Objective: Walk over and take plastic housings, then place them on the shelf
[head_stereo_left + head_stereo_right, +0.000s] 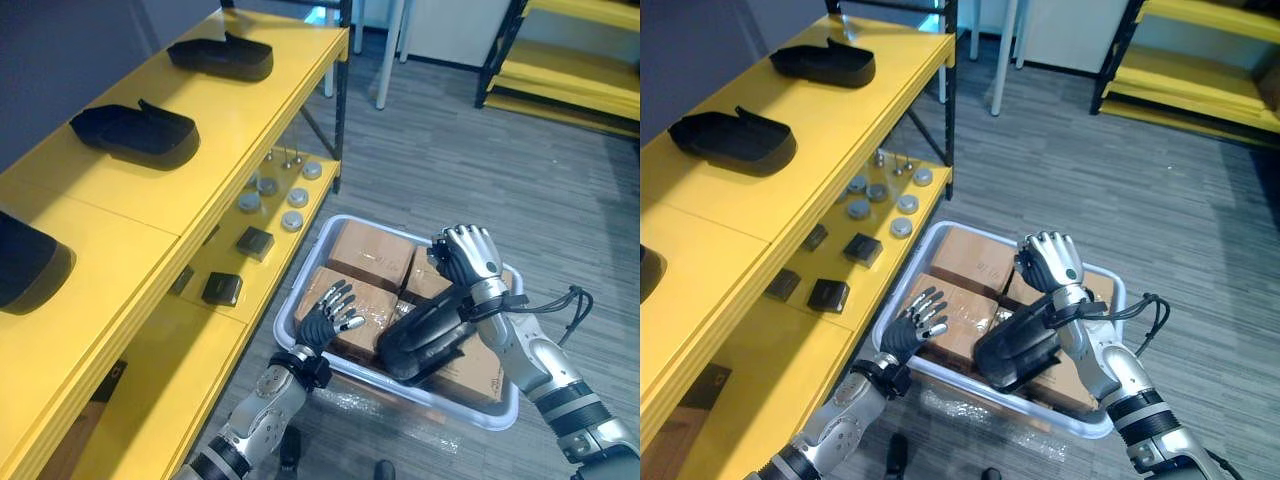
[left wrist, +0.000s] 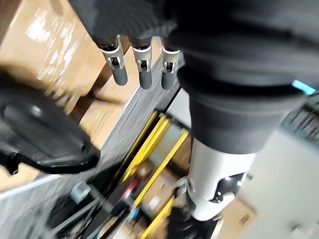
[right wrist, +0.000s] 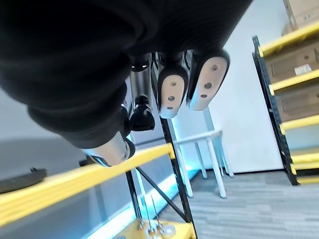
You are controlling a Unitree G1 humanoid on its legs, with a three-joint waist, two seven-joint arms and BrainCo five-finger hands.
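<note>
Looking down from the head camera, I see the black housing point(image 1: 420, 340) lying tilted on the cardboard boxes point(image 1: 372, 255) inside the pale bin point(image 1: 450, 405) on the floor. My right hand point(image 1: 468, 258) is raised above it with the fingers point(image 3: 170, 94) clenched into a loose fist. The right wrist camera shows nothing caught inside them. The housing sits below that fist, against the wrist and forearm rather than between the fingers.

My left hand point(image 1: 325, 318) hovers over the box at the near left of the bin, just beside the housing and apart from it. Its fingers point(image 2: 144, 74) are straight and released, gripping nothing. From the left wrist camera the housing shows as a dark shape past the fingertips, with cardboard around it.

To my left stands the yellow shelf point(image 1: 240, 110). Three other housings rest well apart along its top level: one at the far end point(image 1: 222, 55), one in the middle point(image 1: 135, 132) and one at the near edge point(image 1: 30, 262). On the lower level lie round grey pieces point(image 1: 292, 200) and small black blocks point(image 1: 255, 242).
</note>
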